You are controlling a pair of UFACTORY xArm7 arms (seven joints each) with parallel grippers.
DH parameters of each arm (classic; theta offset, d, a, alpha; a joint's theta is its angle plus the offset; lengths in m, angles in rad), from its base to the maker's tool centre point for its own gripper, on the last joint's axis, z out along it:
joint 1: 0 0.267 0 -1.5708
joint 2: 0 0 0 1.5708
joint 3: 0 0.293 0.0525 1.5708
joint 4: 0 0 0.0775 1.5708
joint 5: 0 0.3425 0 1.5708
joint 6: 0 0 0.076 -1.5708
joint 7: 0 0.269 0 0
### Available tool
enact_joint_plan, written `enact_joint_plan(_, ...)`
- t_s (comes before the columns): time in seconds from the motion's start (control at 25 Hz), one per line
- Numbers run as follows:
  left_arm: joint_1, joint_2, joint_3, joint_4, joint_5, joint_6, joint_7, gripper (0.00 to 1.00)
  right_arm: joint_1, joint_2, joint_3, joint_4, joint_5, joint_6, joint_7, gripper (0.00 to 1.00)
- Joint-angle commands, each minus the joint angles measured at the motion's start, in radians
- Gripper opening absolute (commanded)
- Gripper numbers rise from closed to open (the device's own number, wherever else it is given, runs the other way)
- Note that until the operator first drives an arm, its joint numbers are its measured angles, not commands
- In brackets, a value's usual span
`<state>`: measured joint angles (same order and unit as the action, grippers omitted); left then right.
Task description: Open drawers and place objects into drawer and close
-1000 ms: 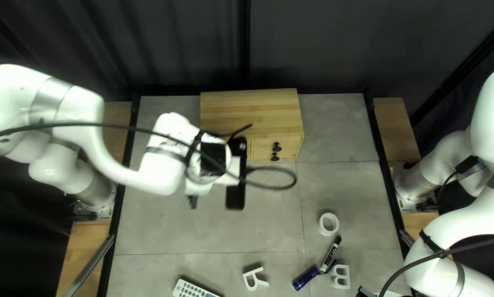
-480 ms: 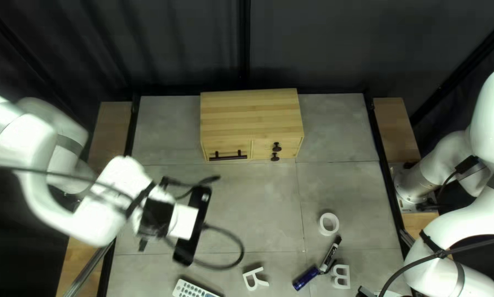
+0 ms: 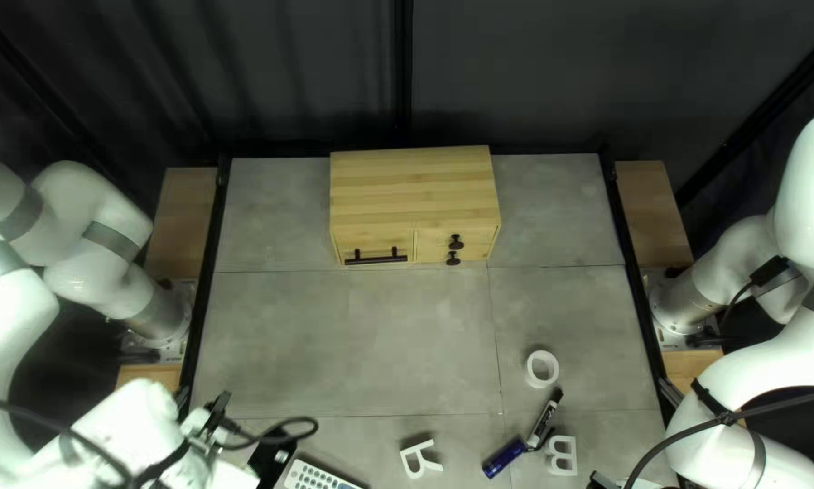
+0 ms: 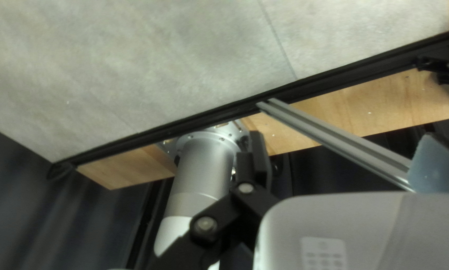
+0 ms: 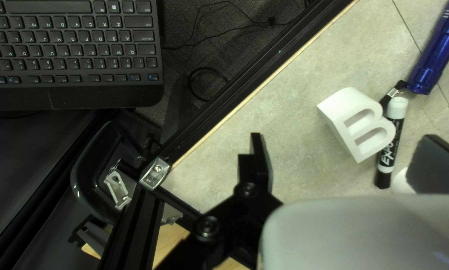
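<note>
From my seat, the pale striped-wood cabinet (image 3: 411, 190) sits at the table's far edge, its drawers looking shut: a black bar handle (image 3: 376, 259) on one side, two round dark knobs (image 3: 456, 243) on the other. My left gripper (image 3: 269, 458) is near the white remote (image 3: 314, 477); the left gripper (image 4: 340, 145) has its jaws wide, facing ribbed silver rail (image 4: 334, 142) and plywood (image 4: 379, 102). My right gripper (image 3: 601, 481) is at the near edge, and the right gripper (image 5: 345, 150) also has wide-set jaws. Ahead lies a chunky, matte white B (image 5: 358, 124) (thick as a block), beside a black-and-white marker (image 5: 392, 142) and a glossy blue flashlight (image 5: 436, 50). A flat white R (image 3: 420, 459) and a smooth white ring (image 3: 541, 369) rest on the mottled grey tabletop (image 3: 352, 344)
</note>
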<state>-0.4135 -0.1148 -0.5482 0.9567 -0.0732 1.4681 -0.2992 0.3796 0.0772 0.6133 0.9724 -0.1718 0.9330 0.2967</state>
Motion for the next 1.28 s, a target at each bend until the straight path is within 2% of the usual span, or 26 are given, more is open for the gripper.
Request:
enact_joint_plan(0.04, -0.010, 0.012, -0.007, -0.012, -0.029, -0.035, 0.023, 1.00, 0.000, 0.000, 0.000, 0.000, 0.000, 0.000, 0.000, 1.00)
enact_joint_plan(0.96, -0.013, 0.026, -0.009, -0.007, -0.038, -0.044, 0.038, 1.00, 0.000, 0.000, 0.000, 0.000, 0.000, 0.000, 0.000, 1.00)
enact_joint_plan(1.0, -0.013, 0.026, -0.009, -0.007, -0.038, -0.044, 0.038, 1.00, 0.006, 0.013, 0.002, -0.002, -0.024, -0.002, -0.002, 1.00)
enact_joint_plan(1.12, -0.013, 0.026, -0.009, -0.007, -0.038, -0.044, 0.038, 1.00, -0.024, 0.026, -0.016, -0.004, -0.028, -0.005, -0.111, 1.00)
enact_joint_plan(1.28, -0.013, 0.026, -0.009, -0.007, -0.038, -0.044, 0.038, 1.00, -0.083, -0.059, -0.065, -0.074, 0.014, -0.001, -0.292, 1.00)
